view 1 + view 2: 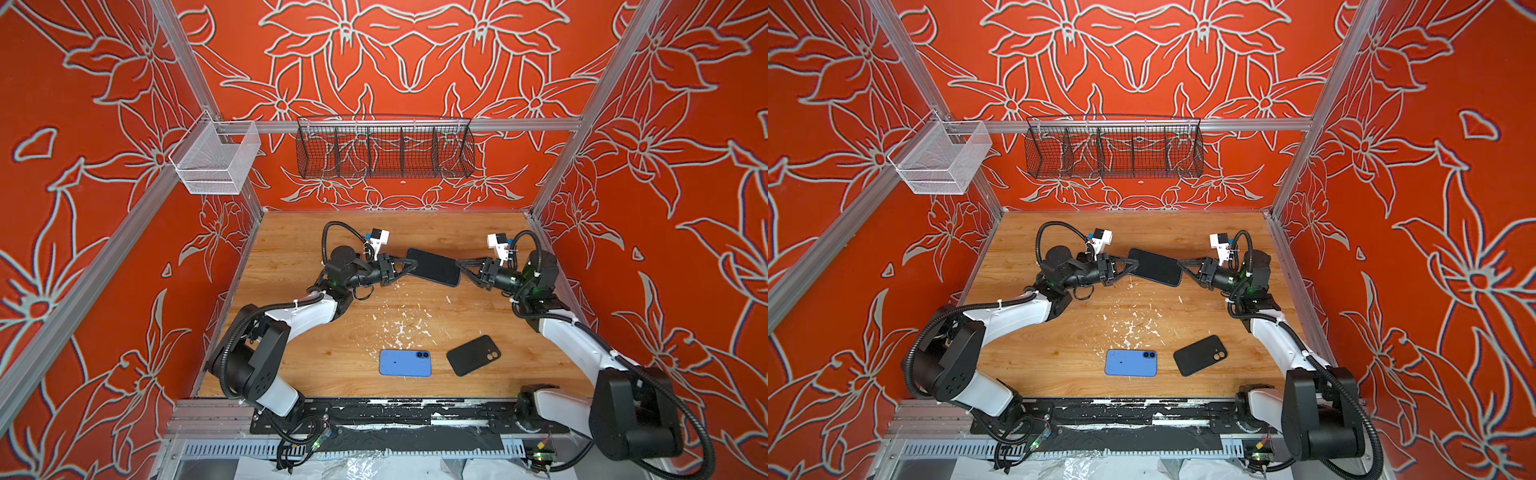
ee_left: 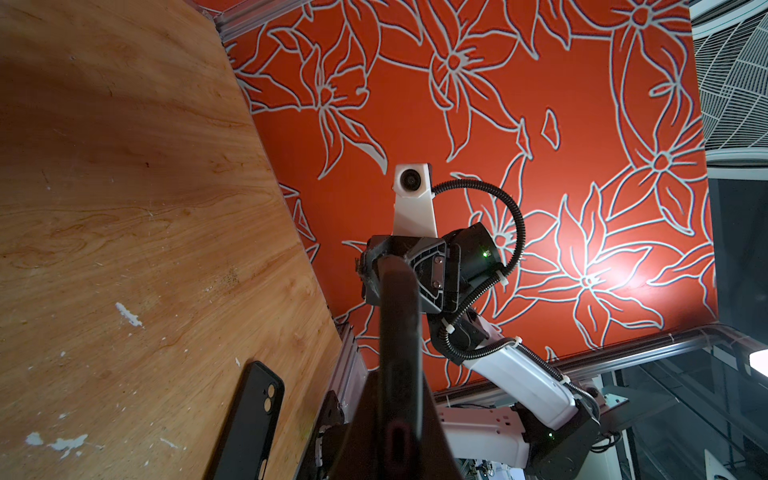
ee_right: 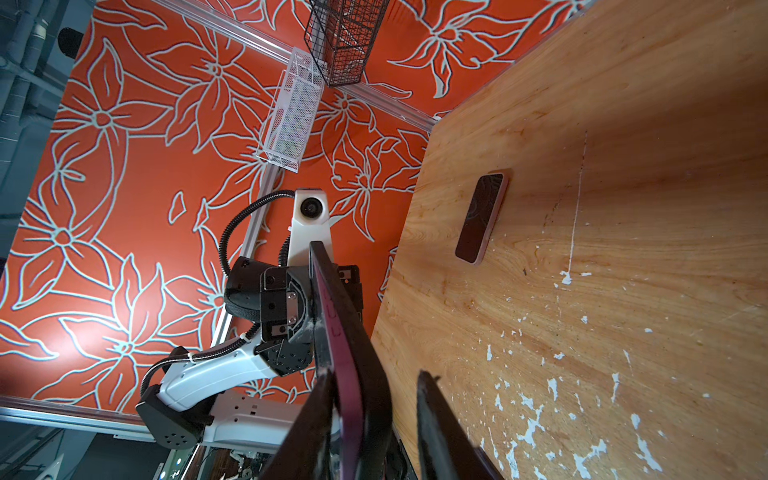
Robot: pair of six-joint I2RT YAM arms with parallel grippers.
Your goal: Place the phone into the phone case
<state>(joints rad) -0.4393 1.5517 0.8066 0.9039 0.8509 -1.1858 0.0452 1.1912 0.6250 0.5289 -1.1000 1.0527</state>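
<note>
A dark phone [image 1: 434,266] hangs above the back of the wooden table between both arms. Its top is glossy black, and in the right wrist view one long edge [image 3: 332,324] is maroon with a black layer beside it. My left gripper [image 1: 411,268] is shut on its left end, its fingers [image 2: 361,419] flanking the phone's edge [image 2: 399,311]. My right gripper [image 3: 374,374] straddles the other end, open: one finger touches the phone and wood shows before the other. A black phone case [image 1: 473,355] lies back up at the front right.
A blue phone [image 1: 405,363] lies back up at the front centre. Another phone with a light rim [image 3: 482,218] lies screen up on the table in the right wrist view. White flakes [image 1: 403,326] dot the middle. A black wire basket [image 1: 384,151] and a white one [image 1: 216,160] hang on the rail.
</note>
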